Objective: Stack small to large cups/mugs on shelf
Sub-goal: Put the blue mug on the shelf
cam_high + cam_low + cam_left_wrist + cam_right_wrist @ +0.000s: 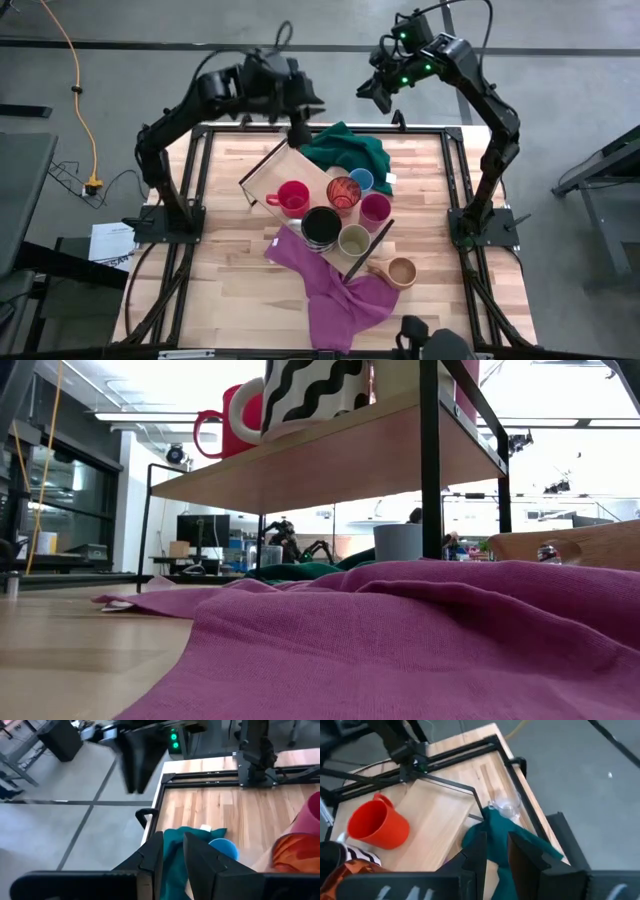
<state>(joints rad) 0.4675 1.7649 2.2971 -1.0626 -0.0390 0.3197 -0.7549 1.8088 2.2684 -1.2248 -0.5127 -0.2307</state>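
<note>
The shelf [272,172] stands slantwise on the table. On its board sit the red mug [291,197], the orange patterned cup [343,191], the magenta cup [375,208], the black wavy-striped mug [321,226] and the olive-beige cup [354,240]. The blue cup [361,180] is at the shelf's far edge, beside the green cloth. The tan mug [401,271] rests on the table beside the purple cloth. A clear glass [506,806] stands by the table's frame. My left gripper [298,130] hovers over the shelf's far end, fingers slightly apart. My right gripper [378,92] is raised beyond the far edge, also slightly open.
A green cloth [348,148] lies bunched at the far side, against the shelf. A purple cloth [330,285] spreads from under the shelf's near end toward the near edge, and it fills the low view [400,630]. Bare tabletop shows on the left [230,270].
</note>
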